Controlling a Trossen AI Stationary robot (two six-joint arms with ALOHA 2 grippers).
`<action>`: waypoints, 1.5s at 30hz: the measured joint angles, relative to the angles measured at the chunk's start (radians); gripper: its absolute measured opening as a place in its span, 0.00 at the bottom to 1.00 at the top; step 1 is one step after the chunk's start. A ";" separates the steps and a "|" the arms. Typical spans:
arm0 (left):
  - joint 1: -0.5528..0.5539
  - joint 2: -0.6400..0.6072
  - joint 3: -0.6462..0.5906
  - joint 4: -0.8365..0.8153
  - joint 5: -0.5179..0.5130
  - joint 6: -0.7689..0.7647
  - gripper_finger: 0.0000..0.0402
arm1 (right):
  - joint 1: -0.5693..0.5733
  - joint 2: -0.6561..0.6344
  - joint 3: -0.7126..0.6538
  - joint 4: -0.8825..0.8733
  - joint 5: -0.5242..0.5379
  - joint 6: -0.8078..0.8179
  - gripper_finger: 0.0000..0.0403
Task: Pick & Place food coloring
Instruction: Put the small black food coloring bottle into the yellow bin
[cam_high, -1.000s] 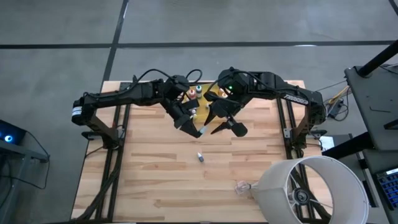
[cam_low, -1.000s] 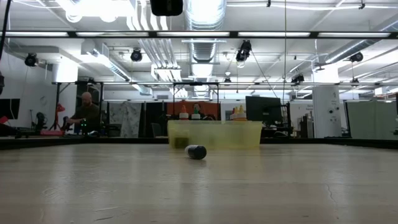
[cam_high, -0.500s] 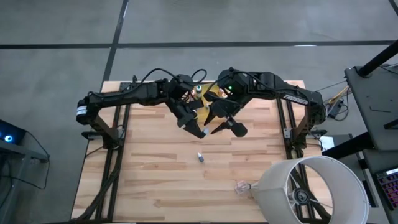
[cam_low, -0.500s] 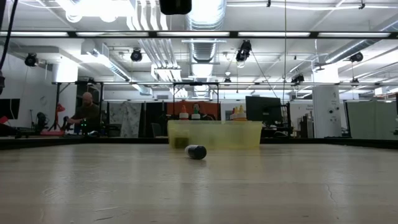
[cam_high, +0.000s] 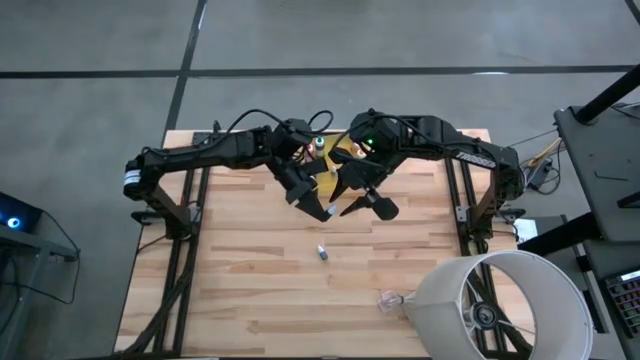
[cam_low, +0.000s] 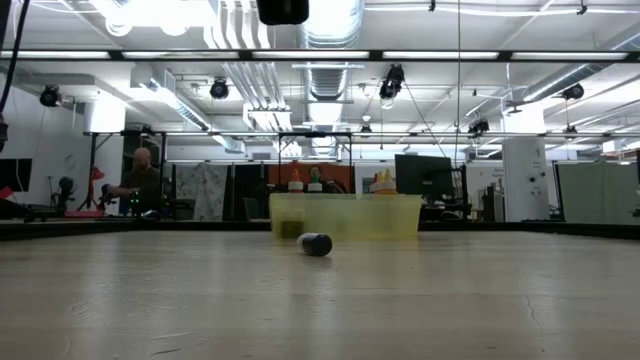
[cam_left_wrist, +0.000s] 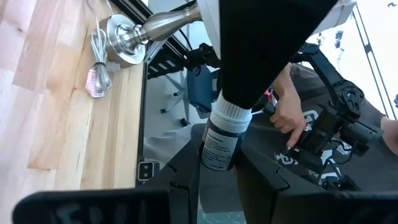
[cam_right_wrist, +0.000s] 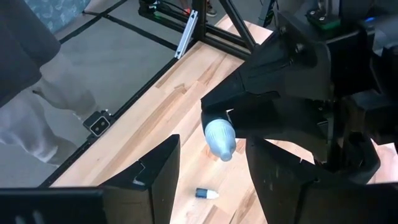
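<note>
My left gripper (cam_high: 322, 211) hangs above the middle of the table, shut on one food coloring bottle (cam_left_wrist: 221, 144) with a white cap and a labelled body. My right gripper (cam_high: 366, 207) stands open just to its right, fingers toward that bottle; whether they touch it I cannot tell. A second bottle (cam_high: 322, 251) lies on its side on the wood nearer the front edge. Behind the arms the yellow tray (cam_low: 345, 216) rests on the table with several bottles (cam_low: 296, 182) upright in it. My left gripper pinches the lower body of the bottle (cam_left_wrist: 216, 163) between its two fingers. The capped end (cam_left_wrist: 233, 115) sticks out past the fingers toward the right gripper. The bottle is lifted clear of the table.
A white lamp shade (cam_high: 500, 305) covers the near right corner, with a clear plastic scrap (cam_high: 388, 298) beside it. The lamp's metal base (cam_left_wrist: 124, 37) and cord sit on the wood. A person's hand (cam_left_wrist: 289, 118) shows beyond the table edge.
</note>
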 joint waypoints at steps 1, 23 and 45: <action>0.000 0.000 0.000 -0.002 0.000 0.000 0.16 | 0.000 0.000 0.000 0.000 0.000 -0.001 0.43; 0.000 0.000 0.000 0.003 -0.002 0.016 0.16 | 0.002 0.002 -0.023 0.043 -0.044 0.022 0.36; -0.001 0.000 0.000 0.001 0.001 0.027 0.16 | 0.002 0.014 -0.025 0.064 -0.045 0.040 0.15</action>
